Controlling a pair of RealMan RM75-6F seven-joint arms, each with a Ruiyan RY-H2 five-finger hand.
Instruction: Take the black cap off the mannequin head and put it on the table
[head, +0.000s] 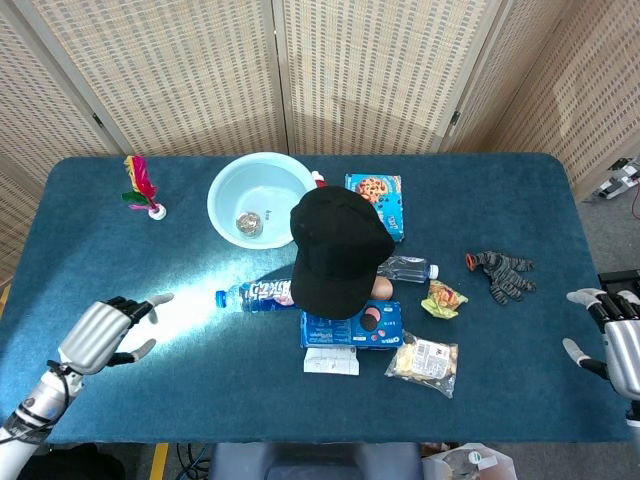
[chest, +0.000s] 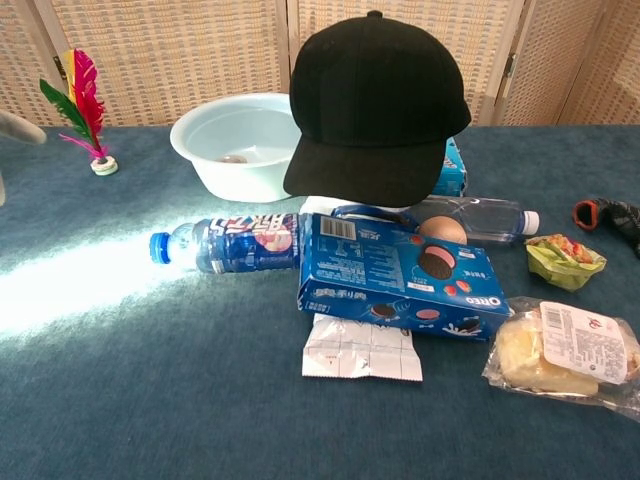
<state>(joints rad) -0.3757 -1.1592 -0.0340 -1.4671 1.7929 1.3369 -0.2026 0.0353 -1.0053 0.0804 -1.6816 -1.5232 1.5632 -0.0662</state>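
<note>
The black cap (head: 338, 248) sits on the mannequin head in the middle of the blue table (head: 150, 380); in the chest view the cap (chest: 378, 105) hides nearly all of the head, with only a bit of skin tone (chest: 441, 231) showing below the brim. My left hand (head: 105, 333) is open over the table's front left, well left of the cap, and a fingertip (chest: 20, 126) of it shows at the chest view's left edge. My right hand (head: 617, 340) is open at the table's far right edge.
A light blue bowl (head: 258, 198) stands behind the cap. An Oreo box (head: 352, 326), a lying bottle (head: 255, 294), a white packet (head: 331, 360), snack bags (head: 424, 362), a clear bottle (head: 407, 268), a cookie box (head: 376, 195), a glove (head: 503, 272) and a feather shuttlecock (head: 143, 186) surround it.
</note>
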